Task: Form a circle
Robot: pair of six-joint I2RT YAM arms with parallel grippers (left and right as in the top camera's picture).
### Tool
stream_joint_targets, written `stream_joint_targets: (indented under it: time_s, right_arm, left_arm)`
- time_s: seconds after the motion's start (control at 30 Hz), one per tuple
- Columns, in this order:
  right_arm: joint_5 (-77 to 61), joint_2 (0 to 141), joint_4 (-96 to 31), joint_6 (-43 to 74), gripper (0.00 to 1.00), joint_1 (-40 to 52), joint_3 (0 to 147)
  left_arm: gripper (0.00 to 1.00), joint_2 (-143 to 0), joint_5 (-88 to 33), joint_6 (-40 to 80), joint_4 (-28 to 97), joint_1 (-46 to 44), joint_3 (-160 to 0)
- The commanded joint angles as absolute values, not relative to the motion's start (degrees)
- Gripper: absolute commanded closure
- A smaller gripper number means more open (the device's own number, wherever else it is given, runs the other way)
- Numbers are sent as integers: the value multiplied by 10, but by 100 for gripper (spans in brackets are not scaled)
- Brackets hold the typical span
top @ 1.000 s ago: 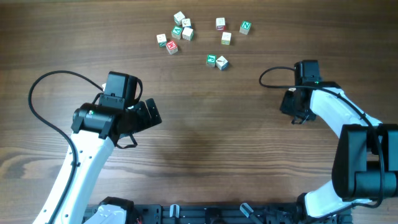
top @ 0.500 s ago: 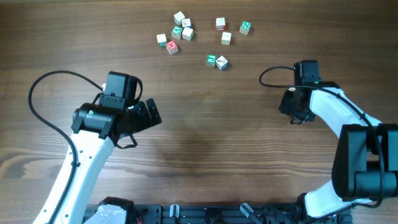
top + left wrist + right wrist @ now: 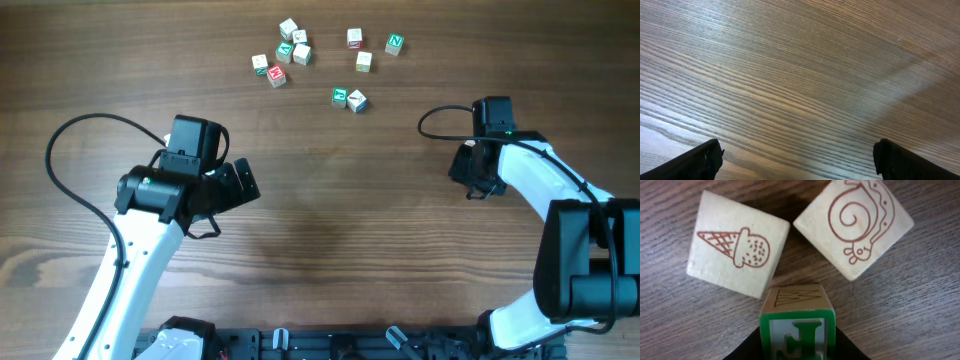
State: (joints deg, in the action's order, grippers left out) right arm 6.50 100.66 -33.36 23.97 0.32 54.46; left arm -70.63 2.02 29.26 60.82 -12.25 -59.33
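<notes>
Hardly anything is changing since the earlier overhead pictures: both arms and the scattered cubes [image 3: 300,52] are lying as they were.

In the right wrist view, the tight group of three cubes [image 3: 790,296] is making a triangle, not a ring, so it has no clear long axis. An ice-cream cube [image 3: 737,247] is lying at the left, its cone tip pointing left. A snail cube [image 3: 854,227] is lying at the right, turned like a diamond. These two are coming close at their inner corners. The green letter cube [image 3: 797,330] is standing upright below them, just beside the ice-cream cube; I cannot tell if they are touching. The right gripper's dark fingers are pressing on both sides of this green cube. In the overhead view the group is hidden under this gripper, on the right half of the table [image 3: 330,230].

The right arm is bending in from the right side, wrist turned downward. The left arm is rising from the near edge, and the left gripper [image 3: 800,159] is standing wide apart over bare wood, holding nothing.

The scattered cubes are lying near the far edge, well apart from the group. Bare wood is lying between the two arms.
</notes>
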Motion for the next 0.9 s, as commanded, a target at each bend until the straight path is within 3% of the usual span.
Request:
stream_joint_targets:
  time_s: [0.0,0.37,0.47,0.87]
  right_arm:
    - [79,1019,-328,246,64,4,535]
    - [79,1019,-321,246,62,4,535]
    - [79,1019,-322,246,50,4,535]
    - [11,959,-401,256,20,5,550]
  left_arm:
    - [0,-705,18,290,608,-118,-592]
    - [0,-705,18,290,608,-118,-592]
    - [0,-705,18,290,608,-118,-592]
    - [0,-705,18,290,608,-118,-592]
